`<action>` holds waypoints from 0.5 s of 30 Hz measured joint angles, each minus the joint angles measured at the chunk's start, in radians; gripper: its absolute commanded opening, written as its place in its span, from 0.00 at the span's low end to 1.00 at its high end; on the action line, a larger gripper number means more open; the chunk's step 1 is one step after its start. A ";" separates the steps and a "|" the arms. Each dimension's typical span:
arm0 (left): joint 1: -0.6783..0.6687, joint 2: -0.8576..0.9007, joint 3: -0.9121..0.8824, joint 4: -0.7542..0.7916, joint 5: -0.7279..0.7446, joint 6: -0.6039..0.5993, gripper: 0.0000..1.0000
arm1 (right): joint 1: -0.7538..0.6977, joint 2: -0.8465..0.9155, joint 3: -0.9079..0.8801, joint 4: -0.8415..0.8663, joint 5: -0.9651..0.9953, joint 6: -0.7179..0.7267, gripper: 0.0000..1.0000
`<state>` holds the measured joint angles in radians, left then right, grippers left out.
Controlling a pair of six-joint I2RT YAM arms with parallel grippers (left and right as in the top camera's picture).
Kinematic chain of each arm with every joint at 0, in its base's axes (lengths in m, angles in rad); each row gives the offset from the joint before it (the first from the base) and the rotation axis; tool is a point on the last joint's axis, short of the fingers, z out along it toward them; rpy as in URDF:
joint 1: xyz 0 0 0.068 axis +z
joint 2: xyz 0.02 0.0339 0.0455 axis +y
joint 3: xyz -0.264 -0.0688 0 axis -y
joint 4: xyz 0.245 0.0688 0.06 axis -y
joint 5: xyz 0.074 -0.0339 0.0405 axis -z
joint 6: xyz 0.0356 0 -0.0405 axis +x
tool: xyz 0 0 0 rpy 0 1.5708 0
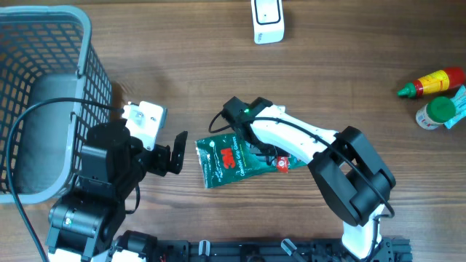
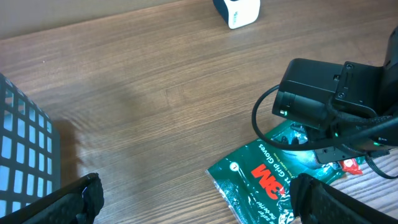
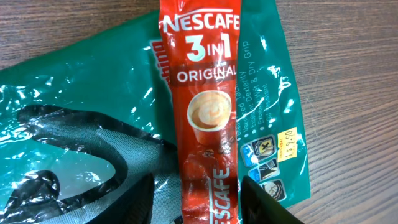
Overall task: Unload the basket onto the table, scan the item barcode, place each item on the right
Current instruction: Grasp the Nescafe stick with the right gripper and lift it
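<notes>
A red Nescafé 3-in-1 sachet (image 3: 205,118) lies on top of a green 3M glove packet (image 3: 74,124) on the wooden table. My right gripper (image 3: 202,208) is open and straddles the sachet's near end, with a clear gap at the left finger and the right finger close to the sachet's edge. From overhead, the right gripper (image 1: 269,156) hovers over the packet (image 1: 222,161), and the sachet's (image 1: 284,164) red tip shows beside it. My left gripper (image 1: 175,153) is wide open and empty just left of the packet (image 2: 261,177). The white scanner (image 1: 267,20) stands at the far edge.
A grey plastic basket (image 1: 44,87) fills the left side, right beside the left arm. A red sauce bottle (image 1: 433,82) and a green-capped bottle (image 1: 437,113) lie at the far right. The scanner (image 2: 237,11) also shows at the top of the left wrist view.
</notes>
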<state>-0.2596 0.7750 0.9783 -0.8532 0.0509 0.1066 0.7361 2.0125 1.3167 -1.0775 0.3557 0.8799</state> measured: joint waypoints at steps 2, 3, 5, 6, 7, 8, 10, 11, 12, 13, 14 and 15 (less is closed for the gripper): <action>0.000 0.000 0.000 0.000 0.000 0.000 1.00 | 0.000 0.000 -0.007 0.005 0.000 -0.007 0.43; 0.000 0.000 0.000 0.000 0.000 0.000 1.00 | 0.000 0.000 -0.018 0.010 0.001 -0.007 0.40; 0.000 0.000 0.000 0.000 0.000 0.000 1.00 | 0.000 -0.005 -0.043 0.022 0.008 -0.007 0.30; 0.000 0.000 0.000 0.000 0.000 0.000 1.00 | 0.000 -0.010 -0.056 0.037 0.008 -0.011 0.22; 0.000 0.000 0.000 0.000 0.000 0.000 1.00 | 0.000 -0.018 -0.069 0.054 0.008 -0.008 0.16; 0.000 0.000 0.000 0.000 0.000 0.000 1.00 | 0.000 -0.021 -0.081 0.063 0.011 -0.013 0.14; 0.000 0.000 0.000 0.000 0.000 0.000 1.00 | 0.000 -0.021 -0.095 0.066 0.021 -0.014 0.05; 0.000 0.000 0.000 0.000 0.000 0.000 1.00 | 0.000 -0.021 -0.097 0.070 0.019 -0.014 0.05; 0.000 0.000 0.000 0.000 0.000 0.000 1.00 | 0.000 -0.021 -0.098 0.069 0.020 -0.015 0.05; 0.000 0.000 0.000 0.000 0.000 0.000 1.00 | 0.000 -0.021 -0.098 0.068 0.019 -0.015 0.05; 0.000 0.000 0.000 0.000 0.000 0.000 1.00 | 0.000 -0.021 -0.095 0.058 0.018 -0.015 0.05; 0.000 0.000 0.000 0.000 0.000 0.000 1.00 | -0.002 -0.019 -0.089 0.042 0.007 -0.019 0.05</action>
<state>-0.2596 0.7750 0.9783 -0.8528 0.0509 0.1066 0.7345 1.9930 1.2274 -1.0355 0.3630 0.8608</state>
